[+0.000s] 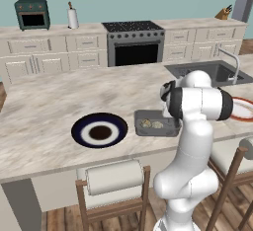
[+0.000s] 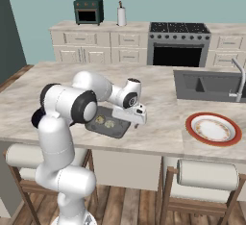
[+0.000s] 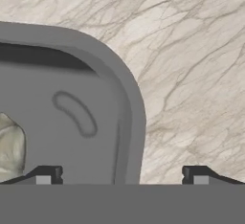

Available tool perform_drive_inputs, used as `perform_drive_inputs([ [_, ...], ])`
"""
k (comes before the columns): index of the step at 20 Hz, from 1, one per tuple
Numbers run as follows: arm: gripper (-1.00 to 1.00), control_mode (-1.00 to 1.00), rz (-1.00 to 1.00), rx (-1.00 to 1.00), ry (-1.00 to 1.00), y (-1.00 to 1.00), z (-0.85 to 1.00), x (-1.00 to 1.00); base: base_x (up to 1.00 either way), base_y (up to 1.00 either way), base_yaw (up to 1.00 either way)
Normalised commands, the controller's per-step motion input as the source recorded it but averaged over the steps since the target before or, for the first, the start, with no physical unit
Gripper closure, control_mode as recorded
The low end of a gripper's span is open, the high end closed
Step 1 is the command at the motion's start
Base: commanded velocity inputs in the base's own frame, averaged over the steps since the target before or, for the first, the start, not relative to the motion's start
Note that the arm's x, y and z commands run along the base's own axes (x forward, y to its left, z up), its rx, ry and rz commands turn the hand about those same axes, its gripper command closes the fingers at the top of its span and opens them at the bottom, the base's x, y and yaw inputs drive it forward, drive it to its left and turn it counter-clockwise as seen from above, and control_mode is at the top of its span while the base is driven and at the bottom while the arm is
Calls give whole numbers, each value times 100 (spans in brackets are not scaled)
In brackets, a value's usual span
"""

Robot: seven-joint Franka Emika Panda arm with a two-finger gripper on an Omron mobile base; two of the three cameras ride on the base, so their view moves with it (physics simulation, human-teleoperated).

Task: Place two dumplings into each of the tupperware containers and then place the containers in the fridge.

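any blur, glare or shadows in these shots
Left base view: even light, no glare, the tupperware container soft and low-detail. Right base view: a faint shadow under the red-rimmed plate. Hand view: sharp marble veins, a dark shadow band inside the container's rim.

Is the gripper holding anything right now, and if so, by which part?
Nothing is held. The gripper has its jaws wide open, straddling the rim of the shallow grey translucent plastic container without clamping it.
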Motion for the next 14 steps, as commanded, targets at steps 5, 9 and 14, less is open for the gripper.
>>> perform_drive_inputs([
  [5,-100,-100,-4,0,0,0,-26,3,0,0,0],
  [9,-100,-100,-3,0,0,0,-25,3,0,0,0],
  [14,-100,-100,0,0,0,24,-1,-1,0,0,0],
])
